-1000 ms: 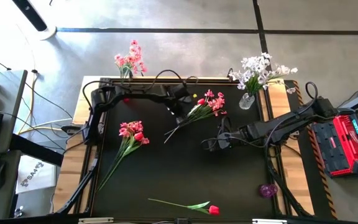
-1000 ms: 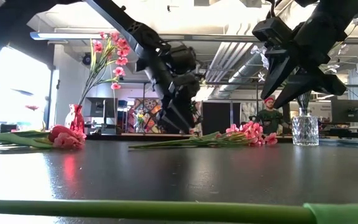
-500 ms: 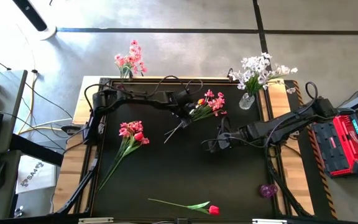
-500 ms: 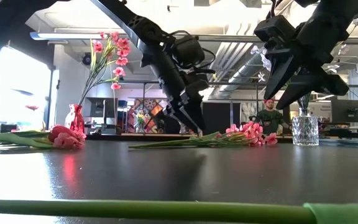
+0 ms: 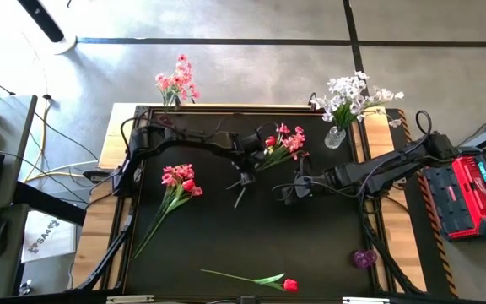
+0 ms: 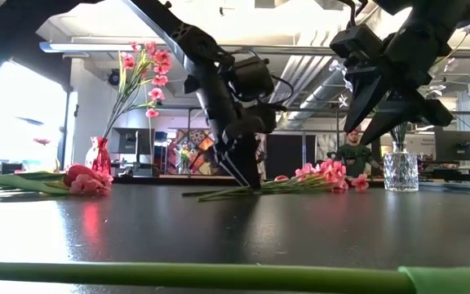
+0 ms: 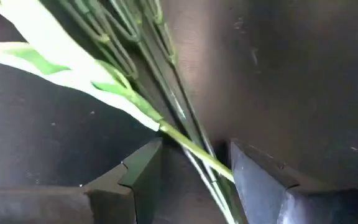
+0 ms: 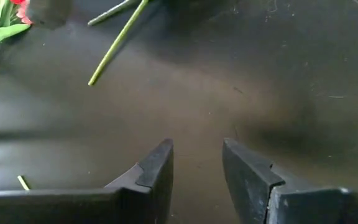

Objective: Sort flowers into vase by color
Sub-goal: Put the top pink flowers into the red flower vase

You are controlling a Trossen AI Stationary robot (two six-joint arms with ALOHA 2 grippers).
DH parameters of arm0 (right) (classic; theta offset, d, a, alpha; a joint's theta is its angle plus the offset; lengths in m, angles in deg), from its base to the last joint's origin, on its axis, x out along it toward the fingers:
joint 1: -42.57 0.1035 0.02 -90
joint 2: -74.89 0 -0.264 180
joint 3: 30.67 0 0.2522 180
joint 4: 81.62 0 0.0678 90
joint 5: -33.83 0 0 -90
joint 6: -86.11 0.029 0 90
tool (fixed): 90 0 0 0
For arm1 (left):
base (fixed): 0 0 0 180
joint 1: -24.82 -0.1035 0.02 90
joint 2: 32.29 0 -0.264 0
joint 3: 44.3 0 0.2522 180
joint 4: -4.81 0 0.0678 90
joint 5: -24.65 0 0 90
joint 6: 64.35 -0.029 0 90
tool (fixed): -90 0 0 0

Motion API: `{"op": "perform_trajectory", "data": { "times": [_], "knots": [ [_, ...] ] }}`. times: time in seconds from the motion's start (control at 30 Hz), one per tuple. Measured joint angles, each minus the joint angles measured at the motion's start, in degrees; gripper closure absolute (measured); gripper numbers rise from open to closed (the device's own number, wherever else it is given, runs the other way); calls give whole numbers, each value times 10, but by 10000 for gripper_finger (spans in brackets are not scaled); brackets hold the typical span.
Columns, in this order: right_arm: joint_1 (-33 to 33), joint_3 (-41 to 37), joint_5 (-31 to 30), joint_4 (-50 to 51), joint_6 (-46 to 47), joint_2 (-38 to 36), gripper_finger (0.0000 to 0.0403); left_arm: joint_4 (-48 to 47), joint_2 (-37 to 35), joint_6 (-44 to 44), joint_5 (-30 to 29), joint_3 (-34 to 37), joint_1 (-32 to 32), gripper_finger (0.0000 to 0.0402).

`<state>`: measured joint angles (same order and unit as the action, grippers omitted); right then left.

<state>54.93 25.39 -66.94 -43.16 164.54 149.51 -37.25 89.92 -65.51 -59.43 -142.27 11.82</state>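
Flowers (image 5: 283,142), the pink spray mid-table, lie flat with green stems trailing, so I have the left gripper (image 7: 194,171) low over them, jaws parted astride the stems, nothing clamped yet. My right gripper (image 8: 197,165) waits just beside, part open and empty above bare mat.

Two vases stand at the table's far edge: a red vase (image 5: 170,99) with pink blossoms and a clear glass vase (image 5: 335,136) with white blossoms. Three flower lots lie on the mat: two pink bunches (image 5: 282,142) (image 5: 178,181) and one red tulip (image 5: 289,285). Two grippers are over it.
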Motion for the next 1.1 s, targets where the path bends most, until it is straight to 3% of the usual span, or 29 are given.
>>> {"op": "perform_trajectory", "data": {
  "times": [0.33, 0.5, 0.73, 0.87, 1.1],
  "knots": [
    [0, 0, 1, -1, -3, 0, 277, -86, -8, 37, -137, -2, 3, 232],
    [0, 0, -3, -1, -3, 0, 277, -117, -34, 55, -166, 2, 1, 233],
    [0, 0, -8, 4, -5, 0, 277, -108, -57, 54, -152, 1, -5, 269],
    [0, 0, -9, 4, -7, 0, 277, -162, -58, 55, -138, 1, -19, 296],
    [0, 0, -9, 5, -16, 0, 277, -210, -56, 39, -72, 1, -44, 300]
  ]
}}
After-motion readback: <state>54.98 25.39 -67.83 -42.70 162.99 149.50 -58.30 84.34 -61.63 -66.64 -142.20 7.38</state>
